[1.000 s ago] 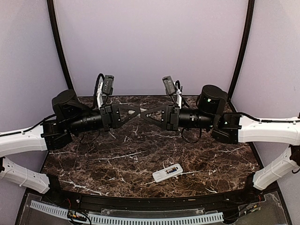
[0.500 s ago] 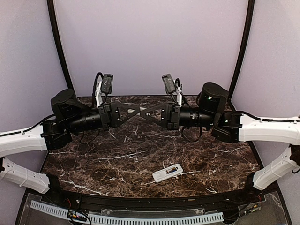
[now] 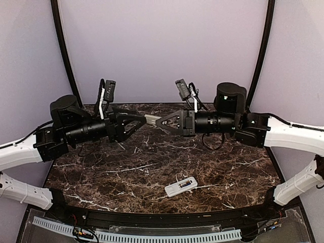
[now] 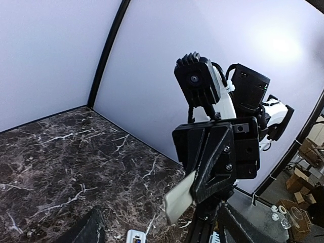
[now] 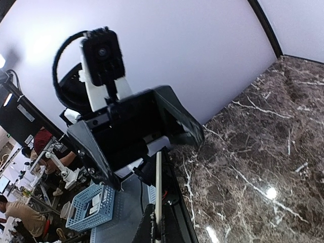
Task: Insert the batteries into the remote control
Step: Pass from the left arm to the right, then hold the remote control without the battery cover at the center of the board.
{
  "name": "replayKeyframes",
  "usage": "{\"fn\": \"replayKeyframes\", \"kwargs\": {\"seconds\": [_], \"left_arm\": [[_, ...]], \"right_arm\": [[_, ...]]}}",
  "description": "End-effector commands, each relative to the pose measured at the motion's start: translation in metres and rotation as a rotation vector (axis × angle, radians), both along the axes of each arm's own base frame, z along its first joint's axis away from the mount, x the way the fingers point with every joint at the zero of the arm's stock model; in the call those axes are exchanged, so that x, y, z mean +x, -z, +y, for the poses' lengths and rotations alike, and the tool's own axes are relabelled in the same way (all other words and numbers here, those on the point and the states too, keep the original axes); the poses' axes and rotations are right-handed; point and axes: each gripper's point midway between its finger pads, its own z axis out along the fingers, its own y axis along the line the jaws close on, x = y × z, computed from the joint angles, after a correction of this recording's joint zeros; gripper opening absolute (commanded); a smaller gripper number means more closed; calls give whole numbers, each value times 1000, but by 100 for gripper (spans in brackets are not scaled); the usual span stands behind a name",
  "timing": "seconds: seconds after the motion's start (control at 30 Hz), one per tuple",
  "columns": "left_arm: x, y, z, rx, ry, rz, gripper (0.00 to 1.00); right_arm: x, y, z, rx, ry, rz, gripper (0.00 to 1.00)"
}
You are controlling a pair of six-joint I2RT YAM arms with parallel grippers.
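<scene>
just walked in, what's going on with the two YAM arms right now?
Both arms are raised above the table, with their grippers facing each other. The right gripper is shut on a small flat pale piece and holds it out toward the left gripper, which is open and apart from it. The remote control lies on the table near the front edge, and neither gripper touches it. Batteries show in the remote's open compartment, so loading appears to have started.

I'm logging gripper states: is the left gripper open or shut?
Open. In the right wrist view the left gripper has its fingers wide apart; the flat grey piece sits pinched in the right gripper.
</scene>
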Motion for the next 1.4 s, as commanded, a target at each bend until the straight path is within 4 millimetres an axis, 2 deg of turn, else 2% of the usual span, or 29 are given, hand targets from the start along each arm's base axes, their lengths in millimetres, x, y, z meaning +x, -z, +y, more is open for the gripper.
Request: {"fn": "replayKeyframes", "kwargs": {"seconds": [0.0, 0.03, 0.1, 0.2, 0.23, 0.27, 0.33, 0.37, 0.4, 0.43, 0.47, 0.5, 0.53, 0.57, 0.6, 0.63, 0.67, 0.73, 0.9, 1.1, 1.27, 1.37], "left_arm": [[13, 2, 33, 162, -168, -143, 76], [16, 7, 37, 197, -193, -165, 76], [22, 28, 44, 284, -238, -157, 76], [27, 64, 53, 389, -311, -145, 74], [24, 83, 52, 432, -320, -147, 74], [23, 92, 49, 454, -317, -162, 74], [13, 129, 40, 546, -281, -169, 75], [6, 139, 33, 573, -253, -173, 76], [3, 159, 28, 627, -228, -169, 76], [-4, 164, 19, 631, -202, -181, 78], [-7, 183, 13, 681, -178, -183, 78], [-12, 187, 5, 682, -153, -195, 80], [-16, 205, -1, 720, -118, -193, 81], [-20, 208, -8, 716, -94, -198, 82], [-24, 223, -14, 743, -51, -191, 83], [-26, 226, -20, 736, -35, -194, 84], [-29, 240, -24, 760, -3, -187, 85], [-31, 254, -31, 776, 27, -184, 87], [-41, 283, -47, 786, 116, -164, 88], [-45, 314, -56, 829, 165, -137, 89], [-45, 327, -60, 854, 184, -127, 88], [-45, 328, -62, 857, 187, -128, 88]], "right_arm": [[15, 19, -29, -190, 84, 90, 0], [17, 30, -36, -248, 94, 116, 0], [17, 54, -52, -353, 95, 173, 0], [12, 97, -75, -507, 57, 287, 0], [10, 113, -82, -557, 48, 329, 0], [6, 129, -90, -610, 30, 370, 0], [1, 153, -97, -657, -9, 431, 0], [-1, 163, -99, -669, -29, 457, 0], [-3, 172, -100, -678, -50, 479, 0], [-4, 181, -100, -687, -67, 496, 0], [-4, 191, -101, -703, -80, 514, 0], [-3, 200, -102, -719, -91, 527, 0], [-2, 209, -102, -736, -104, 541, 0], [-1, 218, -101, -748, -118, 556, 0], [-1, 228, -99, -757, -137, 572, 0], [-1, 235, -97, -760, -158, 581, 0], [0, 242, -95, -765, -171, 590, 0], [3, 256, -96, -787, -177, 606, 0], [8, 273, -101, -777, -188, 642, 0], [4, 286, -110, -773, -183, 670, 0], [5, 293, -107, -752, -197, 694, 0], [4, 295, -106, -743, -205, 701, 0]]}}
